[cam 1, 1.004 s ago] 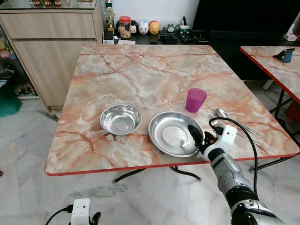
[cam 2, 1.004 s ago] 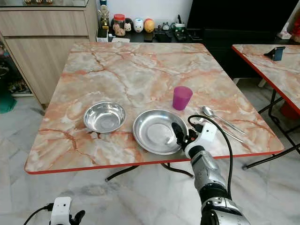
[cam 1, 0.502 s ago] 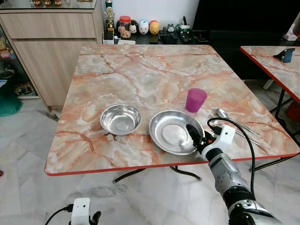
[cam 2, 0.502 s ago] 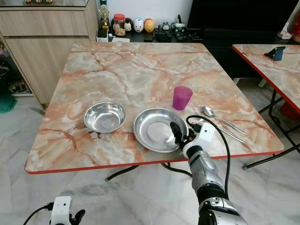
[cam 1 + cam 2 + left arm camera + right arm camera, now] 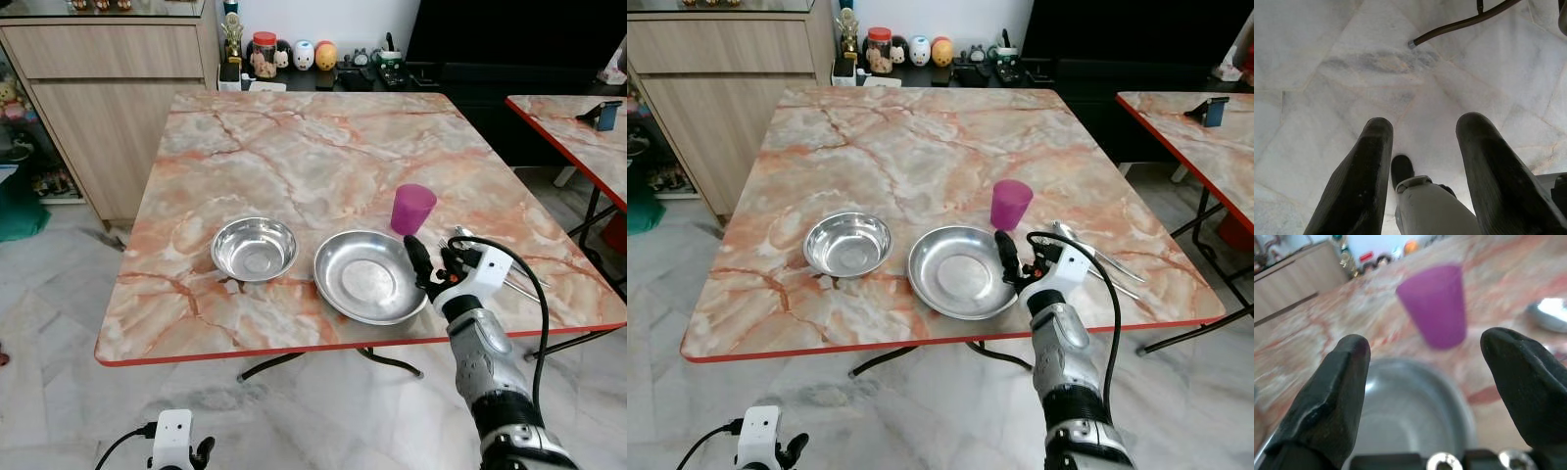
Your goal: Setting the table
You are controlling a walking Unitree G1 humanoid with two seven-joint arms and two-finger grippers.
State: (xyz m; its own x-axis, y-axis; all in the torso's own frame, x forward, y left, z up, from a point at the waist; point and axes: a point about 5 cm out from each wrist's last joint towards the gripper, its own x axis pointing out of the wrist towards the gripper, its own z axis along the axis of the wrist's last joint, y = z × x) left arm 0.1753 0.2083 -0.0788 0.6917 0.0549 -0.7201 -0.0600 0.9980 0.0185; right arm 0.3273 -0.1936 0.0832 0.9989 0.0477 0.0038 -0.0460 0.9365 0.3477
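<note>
- We are reaching our right arm forward over the near edge of the marble table (image 5: 294, 147), forearm angled up from the lower right.
- We are holding the right gripper (image 5: 431, 266) just above the right rim of the steel plate (image 5: 367, 276), its 2 black fingers (image 5: 1327, 401) spread wide and gripping nothing.
- Through the right wrist view we are looking between those fingers at the plate below and the purple cup (image 5: 1436, 303) beyond it.
- The cup is standing upright just behind the plate's right side.
- A steel bowl (image 5: 255, 248) is sitting just left of the plate, apart from it.
- A spoon (image 5: 1087, 250) is lying to the right of the gripper, partly hidden by the wrist.
- We are letting our left arm hang idle, the left gripper (image 5: 1422, 161) parted and empty above the pale marble floor (image 5: 1327, 73).
</note>
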